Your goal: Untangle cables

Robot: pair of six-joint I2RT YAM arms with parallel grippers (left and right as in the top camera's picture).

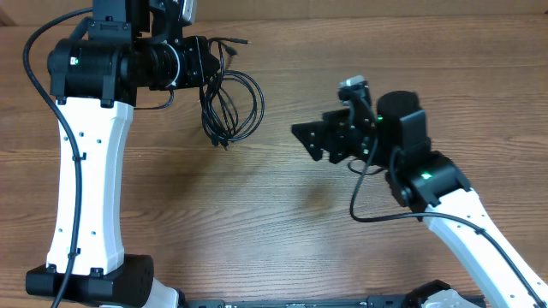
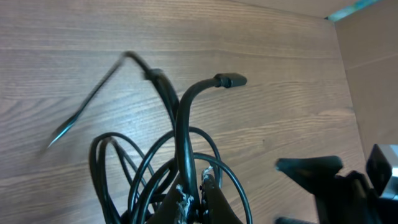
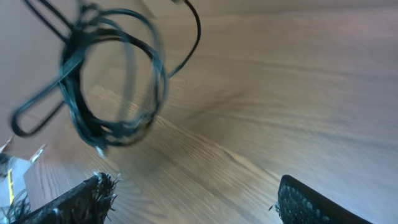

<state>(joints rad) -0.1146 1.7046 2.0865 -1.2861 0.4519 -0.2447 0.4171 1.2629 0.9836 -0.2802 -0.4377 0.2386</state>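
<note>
Cables (image 1: 229, 107) bunched above wooden table (image 1: 282, 239), pinched by left claw (image 1: 205, 64); right claw (image 1: 306, 141) wide, empty.

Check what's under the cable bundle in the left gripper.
Under the cables, only bare wooden table shows through the loops. The left gripper hides the strands where it clamps them.

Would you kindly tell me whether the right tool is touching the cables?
Apart. The overhead view shows bare table between the right tool and the cables; its jaws stand open.
</note>
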